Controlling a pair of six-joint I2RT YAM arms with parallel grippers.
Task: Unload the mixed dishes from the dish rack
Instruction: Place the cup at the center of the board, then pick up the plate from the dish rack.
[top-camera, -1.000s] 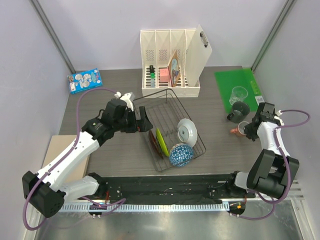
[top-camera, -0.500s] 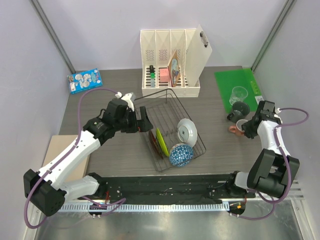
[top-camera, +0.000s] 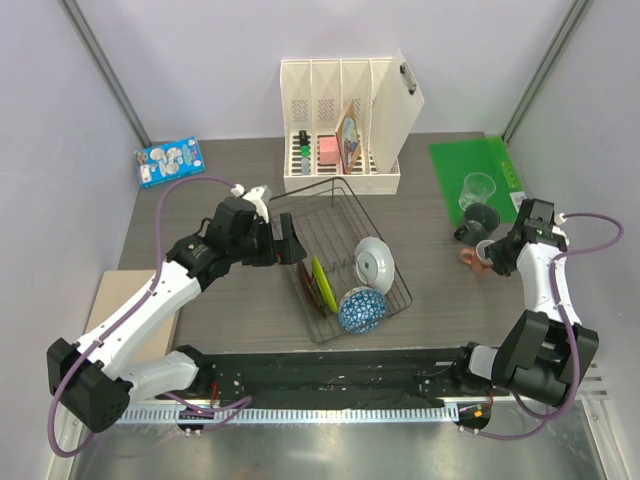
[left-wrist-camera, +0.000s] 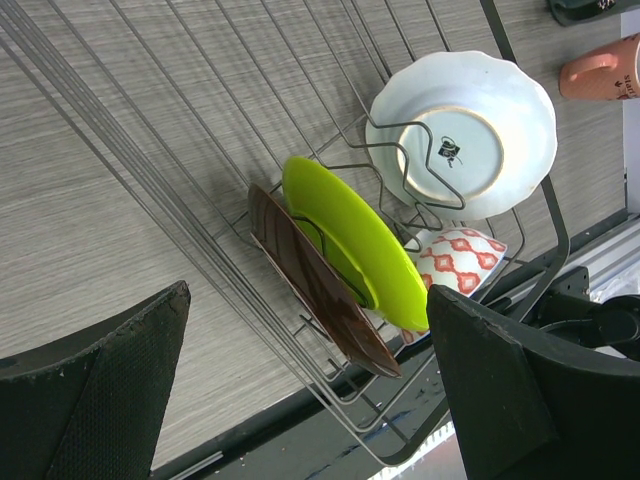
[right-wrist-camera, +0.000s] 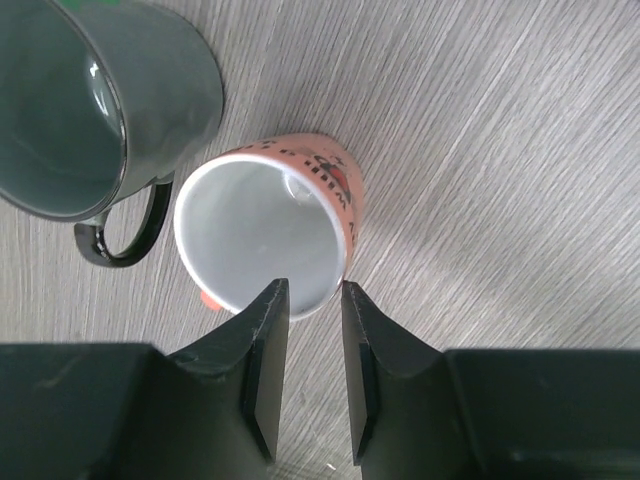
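The dish rack (top-camera: 400, 275) holds the red floral plate (top-camera: 311, 287), lime-green plate (top-camera: 320, 276), white plate (top-camera: 375, 260) and blue patterned bowl (top-camera: 361, 309). My left gripper (top-camera: 290, 243) is open and empty by the rack's left rim; in its wrist view the jaws (left-wrist-camera: 308, 292) frame the red plate (left-wrist-camera: 320, 285), lime plate (left-wrist-camera: 350, 235) and white plate (left-wrist-camera: 470, 130). The pink mug (top-camera: 484, 251) stands on the table beside the dark grey mug (top-camera: 478, 220) and clear glass (top-camera: 478, 188). My right gripper (right-wrist-camera: 315, 290) straddles the pink mug's (right-wrist-camera: 265, 235) rim, jaws slightly apart.
The cream file holder (top-camera: 340, 130) stands behind the rack. A green mat (top-camera: 490, 160) lies at the back right under the glass. A blue packet (top-camera: 168, 163) lies at the back left. A beige board (top-camera: 105, 300) lies at the table's left edge.
The right gripper has risen slightly, and the pink mug is still beside the dark grey mug. The left arm has not moved.
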